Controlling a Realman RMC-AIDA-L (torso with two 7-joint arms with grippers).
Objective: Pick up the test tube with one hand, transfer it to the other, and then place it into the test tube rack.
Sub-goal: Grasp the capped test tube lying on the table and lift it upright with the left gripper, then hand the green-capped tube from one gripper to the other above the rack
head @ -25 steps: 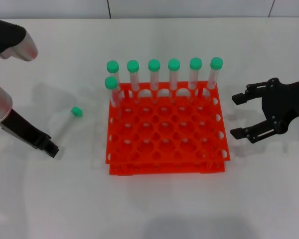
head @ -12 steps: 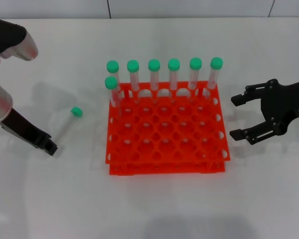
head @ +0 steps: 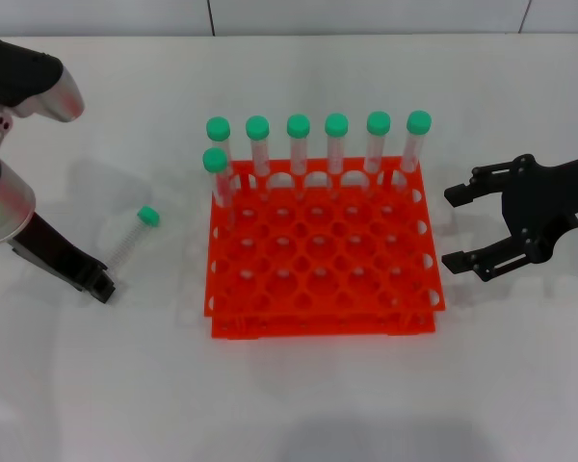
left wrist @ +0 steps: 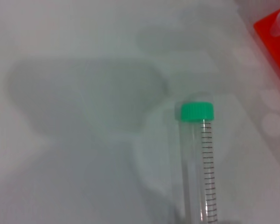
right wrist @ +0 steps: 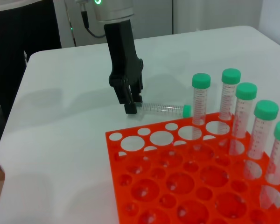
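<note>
While the test tube (head: 133, 236) lay flat on the white bench (head: 289, 395), its green cap pointed away from the robot and it had not moved from a moment before. It lay to the left of the orange-red test tube rack (head: 320, 258), not touching it. Seven other green-capped tubes (head: 336, 146) stood upright in the rack's far holes. The left end effector (head: 98, 283) sat just beside the tube's bottom end, a tiny bit nearer to it than before. Its fingers were at least partly open. The right end effector (head: 455, 227) hung open and empty to the right of the rack, and it had crept slightly closer to the rack.
</note>
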